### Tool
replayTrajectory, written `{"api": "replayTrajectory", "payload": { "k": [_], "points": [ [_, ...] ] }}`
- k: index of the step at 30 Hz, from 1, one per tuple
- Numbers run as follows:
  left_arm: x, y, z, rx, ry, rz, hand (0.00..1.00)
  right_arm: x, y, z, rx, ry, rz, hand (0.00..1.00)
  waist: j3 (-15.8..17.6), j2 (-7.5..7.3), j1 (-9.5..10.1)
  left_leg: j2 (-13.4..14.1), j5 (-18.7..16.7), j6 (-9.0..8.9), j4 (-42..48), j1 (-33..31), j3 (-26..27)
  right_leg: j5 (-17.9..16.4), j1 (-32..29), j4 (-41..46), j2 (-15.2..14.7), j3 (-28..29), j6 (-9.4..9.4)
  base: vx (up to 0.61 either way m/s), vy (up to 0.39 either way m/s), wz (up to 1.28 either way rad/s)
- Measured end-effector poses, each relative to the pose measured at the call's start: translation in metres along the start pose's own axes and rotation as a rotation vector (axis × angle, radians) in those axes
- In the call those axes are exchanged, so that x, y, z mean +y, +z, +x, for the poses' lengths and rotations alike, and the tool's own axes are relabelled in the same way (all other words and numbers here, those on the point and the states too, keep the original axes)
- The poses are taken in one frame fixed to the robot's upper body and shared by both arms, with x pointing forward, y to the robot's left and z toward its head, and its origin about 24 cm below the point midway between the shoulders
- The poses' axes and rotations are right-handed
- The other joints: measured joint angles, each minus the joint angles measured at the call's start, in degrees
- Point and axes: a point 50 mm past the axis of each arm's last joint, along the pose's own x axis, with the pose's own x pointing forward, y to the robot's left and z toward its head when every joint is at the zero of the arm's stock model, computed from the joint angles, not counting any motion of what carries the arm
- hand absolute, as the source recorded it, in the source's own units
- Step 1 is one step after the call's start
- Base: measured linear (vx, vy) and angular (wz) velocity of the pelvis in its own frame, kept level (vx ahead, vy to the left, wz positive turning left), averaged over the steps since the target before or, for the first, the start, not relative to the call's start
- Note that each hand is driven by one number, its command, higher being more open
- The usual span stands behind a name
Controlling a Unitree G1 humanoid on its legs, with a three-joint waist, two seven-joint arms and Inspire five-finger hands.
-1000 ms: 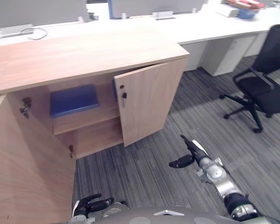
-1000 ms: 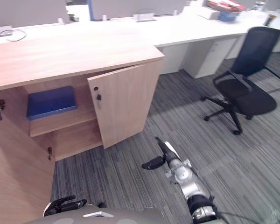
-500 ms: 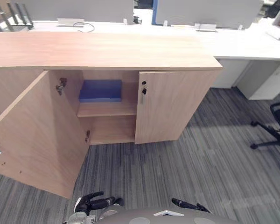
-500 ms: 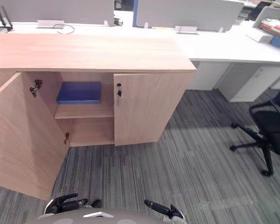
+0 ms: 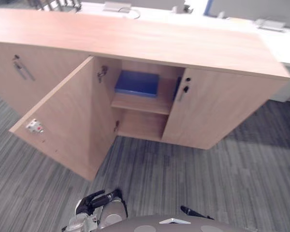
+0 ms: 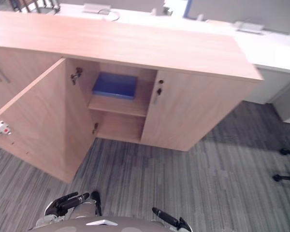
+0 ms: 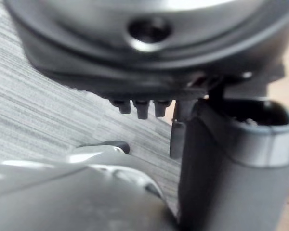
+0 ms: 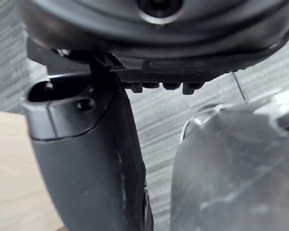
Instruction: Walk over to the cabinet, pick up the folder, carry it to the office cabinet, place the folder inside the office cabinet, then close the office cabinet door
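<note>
The blue folder (image 5: pixel 137 83) lies flat on the upper shelf inside the wooden office cabinet (image 5: pixel 135 43). The cabinet's left door (image 5: pixel 63 125) swings wide out toward me; its right door (image 5: pixel 217 113) is closed, with a key in the lock (image 5: pixel 185 89). My left hand (image 5: pixel 94 202) hangs low by my body with relaxed fingers and nothing in it. My right hand (image 6: pixel 166 219) also hangs low, fingers straight and empty. Both hands are well short of the cabinet.
Grey striped carpet (image 5: pixel 193 169) lies between me and the cabinet. A further cabinet door with a bar handle (image 5: pixel 19 67) stands to the left of the open door. A white desk (image 6: pixel 275 46) runs behind, and a chair's base (image 6: pixel 286 166) sits at the right.
The right door, ajar a second ago, is now closed, and my right arm has dropped from beside it to my body. The camera has swung, so the whole scene has shifted.
</note>
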Motion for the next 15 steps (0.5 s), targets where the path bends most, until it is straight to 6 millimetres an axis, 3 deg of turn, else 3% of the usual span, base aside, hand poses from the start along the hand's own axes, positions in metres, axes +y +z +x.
{"api": "replayTrajectory", "payload": {
  "k": [2,3,4,5,6,9,12,13,15],
  "points": [
    [-0.007,-0.003,0.000,0.010,-0.022,-0.014,1.00,-0.009,0.000,0.000,0.005,-0.022,0.036,1.00,0.4,1.68,-0.67,-0.3,0.2,0.29,-0.1,0.4,2.1,1.9,0.4,5.2,-1.4,-1.7,-1.55,0.21,0.186,1.56],
    [-0.009,-0.005,0.000,0.014,-0.025,-0.021,1.00,-0.012,-0.002,0.000,0.010,-0.029,0.053,1.00,0.4,2.61,-0.72,-0.8,0.0,-0.08,-1.2,0.4,1.9,-0.7,0.5,2.8,-0.7,-2.0,-1.12,0.20,0.137,1.39],
    [-0.008,-0.005,0.000,0.015,-0.022,-0.028,1.00,-0.012,-0.003,0.000,0.011,-0.024,0.054,1.00,0.2,2.23,-0.63,-1.6,0.3,0.30,-1.6,0.5,1.9,-0.7,0.6,-0.1,0.2,-2.6,-1.14,0.21,0.022,1.11],
    [-0.007,-0.009,-0.001,0.031,-0.016,-0.038,1.00,-0.012,-0.005,-0.001,0.015,-0.022,0.054,1.00,-0.2,1.70,-0.58,-3.2,0.5,-0.07,-1.3,0.2,1.3,-0.1,2.6,-3.6,0.6,-7.1,-1.40,0.23,-0.008,0.94],
    [-0.005,-0.015,-0.002,0.049,-0.011,-0.039,1.00,-0.013,-0.005,-0.001,0.016,-0.025,0.055,1.00,-0.4,2.02,-0.52,-4.2,0.6,-1.29,-0.4,-0.8,0.2,1.7,4.0,-4.2,0.5,-9.3,1.01,0.23,0.018,0.96],
    [-0.009,-0.019,-0.003,0.061,-0.015,-0.075,1.00,-0.018,-0.007,-0.001,0.029,-0.037,0.076,1.00,-1.2,3.34,0.02,-5.6,1.6,-2.74,-1.6,-0.5,-2.9,5.6,4.5,-2.0,0.3,-12.9,1.74,0.17,0.079,0.72],
    [-0.006,-0.032,-0.007,0.103,-0.014,-0.089,1.00,-0.021,-0.013,-0.002,0.045,-0.057,0.115,1.00,-2.3,4.10,0.79,-7.0,5.6,-2.94,-11.3,5.2,-5.8,12.6,3.3,5.0,-0.8,-13.2,0.72,0.17,0.055,0.43],
    [-0.002,-0.037,-0.009,0.115,-0.002,-0.109,1.00,-0.023,-0.012,-0.002,0.035,-0.061,0.122,1.00,-2.6,4.55,0.22,-7.4,7.4,-3.03,-15.6,7.3,-7.1,7.8,2.4,6.8,-1.4,-13.3,1.10,0.18,0.005,0.48],
    [0.000,-0.042,-0.010,0.135,0.014,-0.148,1.00,-0.019,-0.013,-0.002,0.038,-0.050,0.111,1.00,-2.8,4.03,-0.16,-8.3,9.5,-2.96,-20.1,10.2,-8.9,1.5,2.3,4.5,-1.4,-15.0,0.89,0.15,-0.071,0.55]
  ]
}}
